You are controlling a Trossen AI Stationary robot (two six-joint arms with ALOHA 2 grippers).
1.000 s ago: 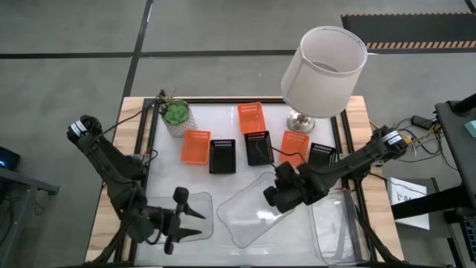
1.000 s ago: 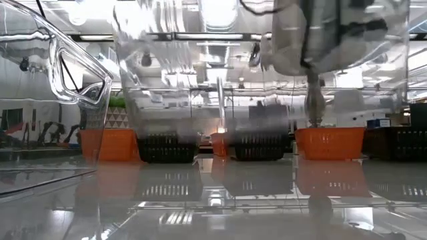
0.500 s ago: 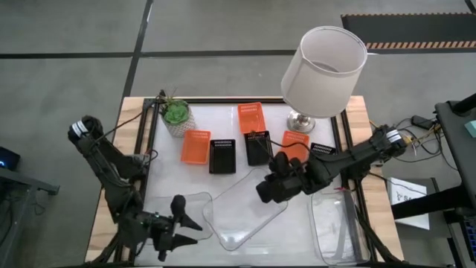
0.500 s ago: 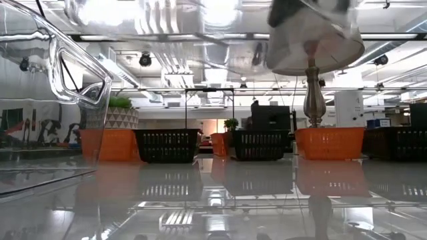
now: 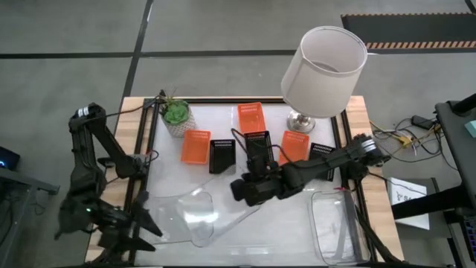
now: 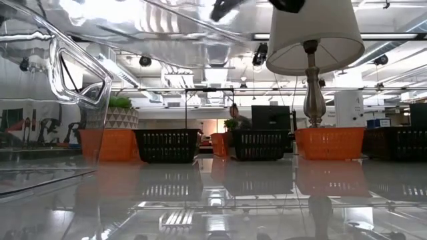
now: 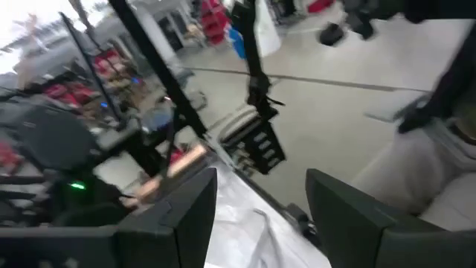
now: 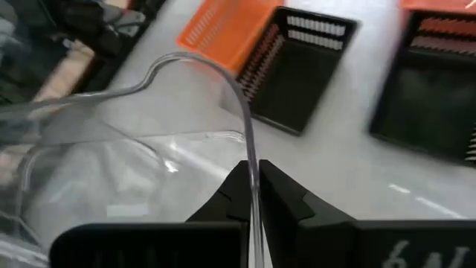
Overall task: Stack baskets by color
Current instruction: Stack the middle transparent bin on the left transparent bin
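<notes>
Three orange baskets (image 5: 195,147) (image 5: 251,117) (image 5: 294,144) and black baskets (image 5: 222,155) (image 5: 257,146) (image 5: 321,152) stand at the table's middle and far side. My right gripper (image 5: 239,192) is shut on a clear tray (image 5: 219,216) held over the near middle of the table. This tray also shows at the top of the low view (image 6: 173,23). A second clear tray (image 5: 160,216) lies at the near left, partly under the held one. A third (image 5: 338,227) lies at the near right. My left gripper (image 7: 260,223) stands part open above the table's left near corner (image 5: 137,223), touching nothing. My right gripper pinches the clear tray's thin side wall (image 8: 251,160) just below its rim between the two fingers (image 8: 286,201), one inside the tray and one outside. The fingers slant down from the table's right. The tray hangs tilted, lifted clear of the table.
A white lamp (image 5: 323,63) stands at the far right, its shade high over the baskets. A green potted plant (image 5: 177,115) sits at the far left. Black rails (image 5: 141,160) run along the table's left and right sides.
My right gripper has carried the clear tray up and toward the table's left, lifting it clear and over the near-left tray. My left gripper has drawn back from that tray, up and out toward the table's left edge, turning as it went.
</notes>
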